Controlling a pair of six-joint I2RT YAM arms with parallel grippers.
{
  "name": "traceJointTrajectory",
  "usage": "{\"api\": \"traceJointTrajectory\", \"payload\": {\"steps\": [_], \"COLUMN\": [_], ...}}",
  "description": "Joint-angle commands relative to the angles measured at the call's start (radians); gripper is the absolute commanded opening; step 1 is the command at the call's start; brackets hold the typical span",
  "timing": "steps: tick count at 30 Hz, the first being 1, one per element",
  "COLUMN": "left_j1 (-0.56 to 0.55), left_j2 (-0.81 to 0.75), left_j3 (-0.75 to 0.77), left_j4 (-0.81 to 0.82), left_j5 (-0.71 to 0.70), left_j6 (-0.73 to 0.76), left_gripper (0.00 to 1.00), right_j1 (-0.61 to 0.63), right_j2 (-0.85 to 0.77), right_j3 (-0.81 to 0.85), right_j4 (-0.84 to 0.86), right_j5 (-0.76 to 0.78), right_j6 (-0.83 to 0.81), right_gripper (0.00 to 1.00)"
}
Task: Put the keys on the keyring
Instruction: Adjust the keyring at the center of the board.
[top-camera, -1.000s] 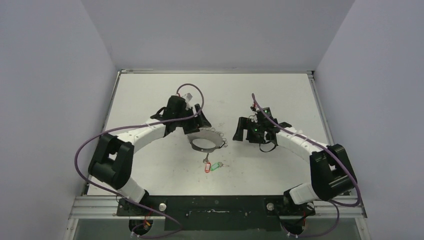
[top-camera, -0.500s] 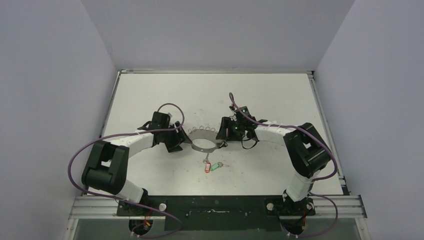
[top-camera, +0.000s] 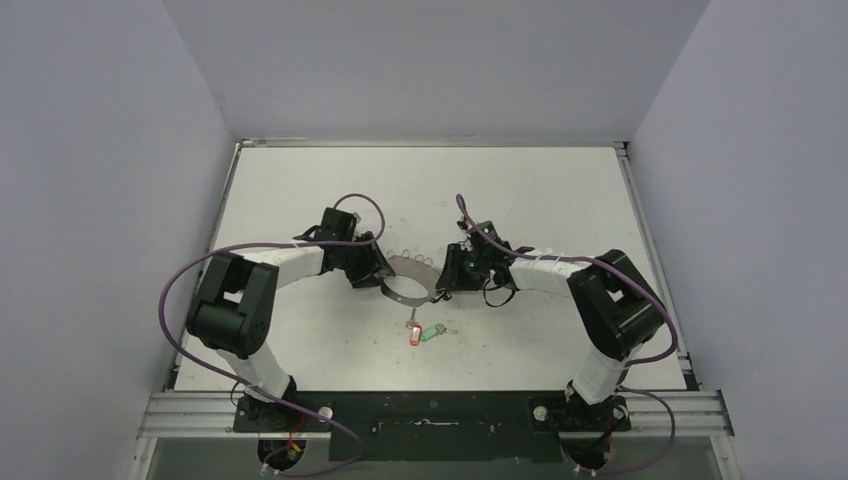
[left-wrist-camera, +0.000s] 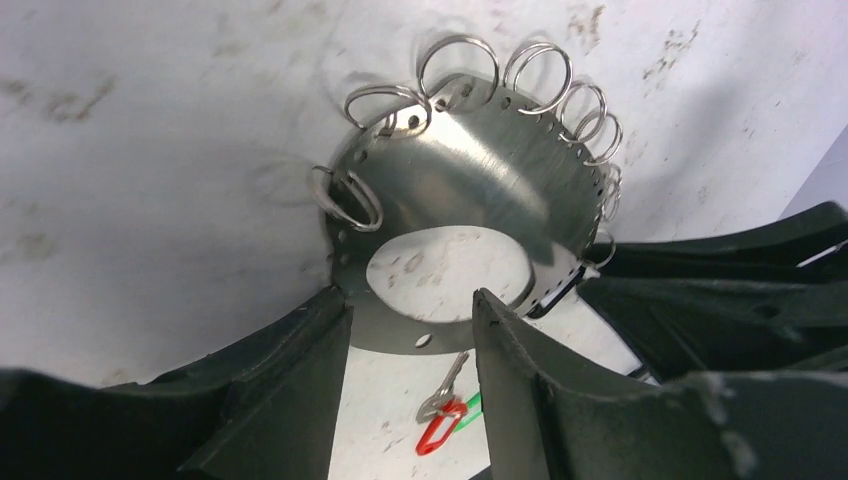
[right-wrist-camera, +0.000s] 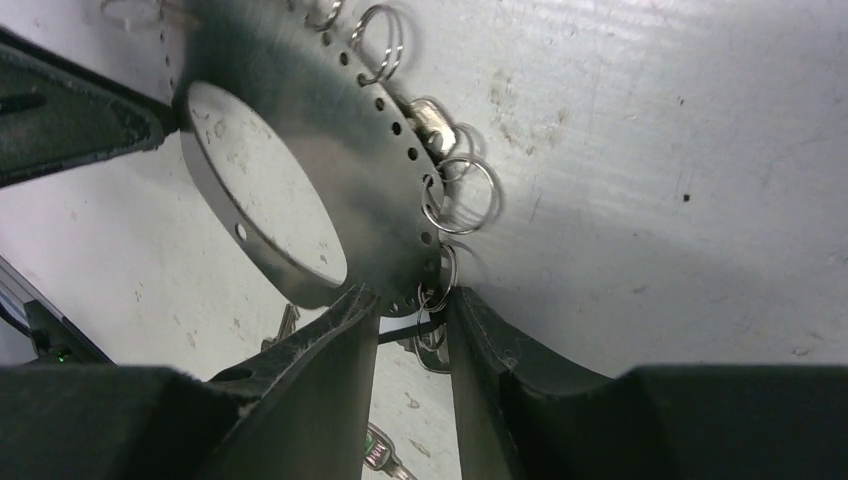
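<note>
My left claw (left-wrist-camera: 410, 296) stands half-wide, its fingers astride one rim of the keyring (left-wrist-camera: 470, 185), a flat holed metal plate fringed with small rings. My right claw (right-wrist-camera: 412, 300) is narrow about the opposite, ring-hung rim, though I cannot tell whether it truly bites. The keys (top-camera: 425, 332) lie loose on the desk (top-camera: 300, 190) just in front of the plate, toward my bases and between both claws; I judge them slightly nearer the right.

keys (top-camera: 415, 334): 2 (1 red tag, 1 green tag) | keyring (left-wrist-camera: 470, 190): 1 | left gripper (left-wrist-camera: 410, 318): 1 | right gripper (right-wrist-camera: 412, 308): 1
</note>
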Motion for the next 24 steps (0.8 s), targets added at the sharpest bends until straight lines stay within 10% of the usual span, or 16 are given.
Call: {"api": "traceJointTrajectory", "payload": {"steps": [1,12,24], "left_j1": [-0.041,-0.072,-0.071], "left_j2": [0.084,0.150,-0.006], "left_j3": [0.088,0.268,0.086], "left_j4": [-0.016,-0.167,-0.168], "left_j5": [-0.070,-0.142,-0.136], "left_j6": [0.056,0.174,0.168], "left_gripper": [0.46,0.50,0.52], "right_j1": [0.018,0.009,-0.074], "right_j2": [-0.051,-0.152,-0.151], "right_j3": [-0.053,-0.082,-0.029], "right_j4": [-0.022,-0.080,-0.096], "right_j5": [0.010,0.094,0.066], "right_j6": [-0.003,-0.016,-0.053], "right_gripper": [0.33,0.51,0.61]}}
